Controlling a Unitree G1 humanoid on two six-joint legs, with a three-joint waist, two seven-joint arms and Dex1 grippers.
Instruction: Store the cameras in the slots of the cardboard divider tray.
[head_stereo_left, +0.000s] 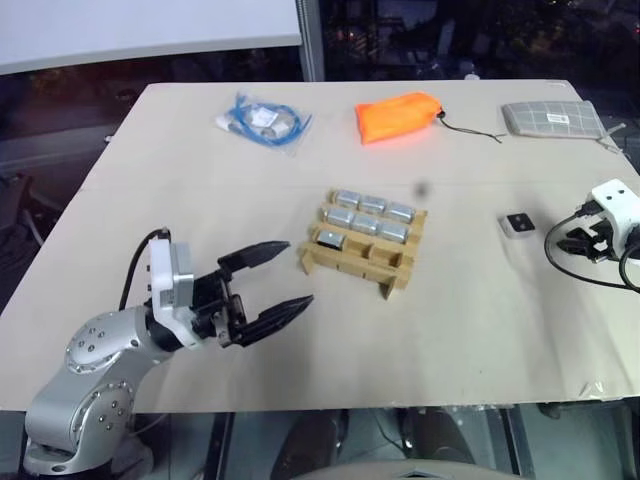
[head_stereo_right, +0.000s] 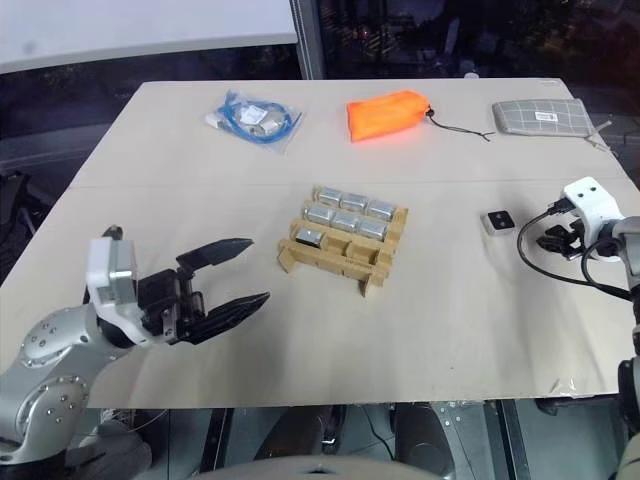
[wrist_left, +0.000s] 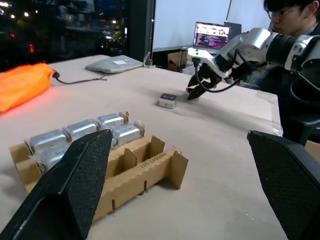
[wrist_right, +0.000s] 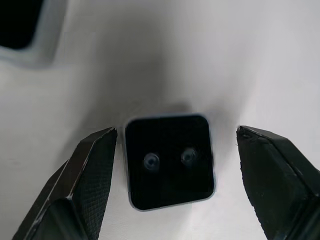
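My left gripper (head_stereo_left: 268, 283) hangs nearest me over the pale beige table (head_stereo_left: 200, 210), its two black fingers spread as wide as they go and holding nothing. Just past those fingertips sits the tan-brown cardboard divider tray (head_stereo_left: 362, 259), a three-by-three grid: seven rounded silver-grey cameras (head_stereo_left: 372, 205) stand edge-on in it, filling the two farther rows and one end slot of the nearest row, whose other two slots are open. Off to my right, well apart from the tray, my right gripper (wrist_right: 172, 165) points down at the table with its fingers parted, gripping nothing; between the two fingers (wrist_right: 92, 170) lies a small white camera with a black square face (wrist_right: 170, 160), flat on the table, one finger close beside its edge and the other standing clear. A second such white-edged, black-faced camera (head_stereo_left: 518, 224) lies just beyond these fingers. Farther off lie a clear bag of blue cable (head_stereo_left: 262, 121), an orange fabric pouch (head_stereo_left: 398, 117) and a grey checked pouch (head_stereo_left: 553, 118).
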